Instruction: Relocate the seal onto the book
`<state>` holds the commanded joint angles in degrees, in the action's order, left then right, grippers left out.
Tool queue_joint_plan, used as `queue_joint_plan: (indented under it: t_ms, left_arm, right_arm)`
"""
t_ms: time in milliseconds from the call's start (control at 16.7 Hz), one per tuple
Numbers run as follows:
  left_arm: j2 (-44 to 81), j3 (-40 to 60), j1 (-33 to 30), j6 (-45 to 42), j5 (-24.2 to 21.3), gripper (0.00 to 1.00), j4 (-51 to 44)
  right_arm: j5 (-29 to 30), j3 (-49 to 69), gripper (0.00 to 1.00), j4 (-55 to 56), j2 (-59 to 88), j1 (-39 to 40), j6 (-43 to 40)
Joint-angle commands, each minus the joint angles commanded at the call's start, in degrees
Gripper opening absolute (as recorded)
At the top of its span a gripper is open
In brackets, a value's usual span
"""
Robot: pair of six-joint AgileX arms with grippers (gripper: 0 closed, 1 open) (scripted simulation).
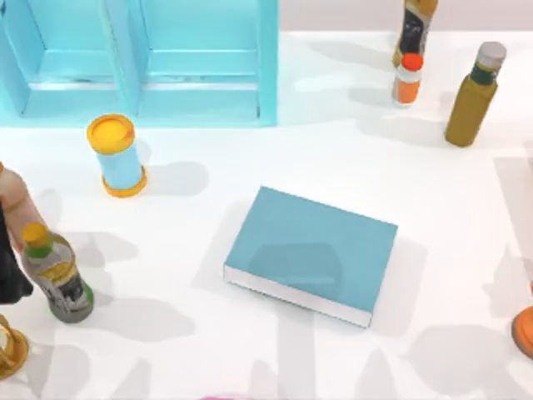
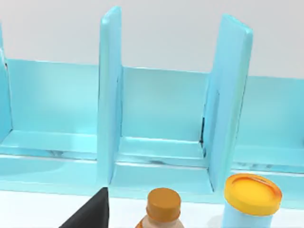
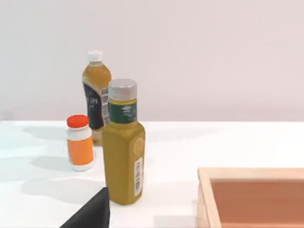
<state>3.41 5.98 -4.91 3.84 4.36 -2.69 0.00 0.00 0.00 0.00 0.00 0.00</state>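
Note:
The book [image 1: 312,250], teal-blue with white page edges, lies flat in the middle of the table with nothing on its cover. The seal is out of view. A dark part of my left gripper [image 2: 90,214] juts into the left wrist view, which faces the light-blue cabinet [image 2: 161,118] from the table's left side. A like dark part of my right gripper [image 3: 90,213] sits low in the right wrist view, facing the bottles at the back right. Both grippers are well away from the book.
A yellow-lidded blue can [image 1: 117,154] and a green-labelled bottle [image 1: 57,277] stand left of the book. At the back right stand a small orange-capped bottle [image 1: 407,79], an olive bottle [image 1: 473,96] and a dark-labelled bottle [image 1: 414,29]. A wooden tray [image 3: 251,175] lies near my right gripper.

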Motion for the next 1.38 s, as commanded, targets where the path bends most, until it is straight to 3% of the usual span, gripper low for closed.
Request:
queue_joint_plan:
  t_ms: [240,780,1080,1380]
  left_arm:
    - [-3.28,-5.46,4.59,-3.6,-4.09,1.0,2.7]
    - [-3.41,-5.98,4.91,-3.84,-4.36,1.0,2.69]
    - [-3.41,-5.98,4.91,-3.84,-4.36,1.0,2.69]
    - [-3.41,-5.98,4.91,-3.84,-4.36,1.0,2.69]
  right_arm:
    - [0.0,0.0,1.0,0.0,0.0,0.0,0.0]
    - [-0.17,1.77,1.0,-1.74,1.72,-0.42,-0.51]
    - [0.01,16.13,1.0,-15.03,16.65,-4.16,-4.96]
    - [1.71,40.68,1.0,-34.2,44.15,-10.77,-11.58]
